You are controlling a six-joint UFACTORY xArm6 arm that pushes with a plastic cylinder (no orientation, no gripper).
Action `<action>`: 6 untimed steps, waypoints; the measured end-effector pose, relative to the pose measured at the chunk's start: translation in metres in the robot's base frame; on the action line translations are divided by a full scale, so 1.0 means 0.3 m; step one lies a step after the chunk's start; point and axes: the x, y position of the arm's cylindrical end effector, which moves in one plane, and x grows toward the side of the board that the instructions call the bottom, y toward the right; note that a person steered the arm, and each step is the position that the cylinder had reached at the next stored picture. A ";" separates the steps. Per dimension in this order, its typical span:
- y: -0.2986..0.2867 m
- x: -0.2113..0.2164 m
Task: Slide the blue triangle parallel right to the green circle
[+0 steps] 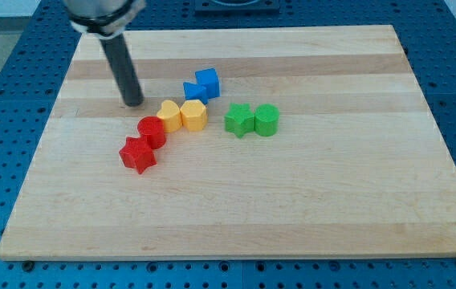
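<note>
The blue triangle [193,91] lies near the board's middle, touching a blue cube [207,82] at its upper right. The green circle [266,120] sits to the right, touching a green star [238,120] on its left. My tip [133,103] is at the end of the dark rod, to the left of the blue triangle and apart from it, just above the red and yellow blocks.
A yellow heart-like block [168,115] and a yellow hexagon-like block [193,115] sit below the blue triangle. A red cylinder [152,131] and a red star [138,154] lie lower left. The wooden board [356,193] is edged by a blue perforated table.
</note>
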 end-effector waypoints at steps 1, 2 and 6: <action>0.188 0.000; 0.386 0.000; 0.800 0.000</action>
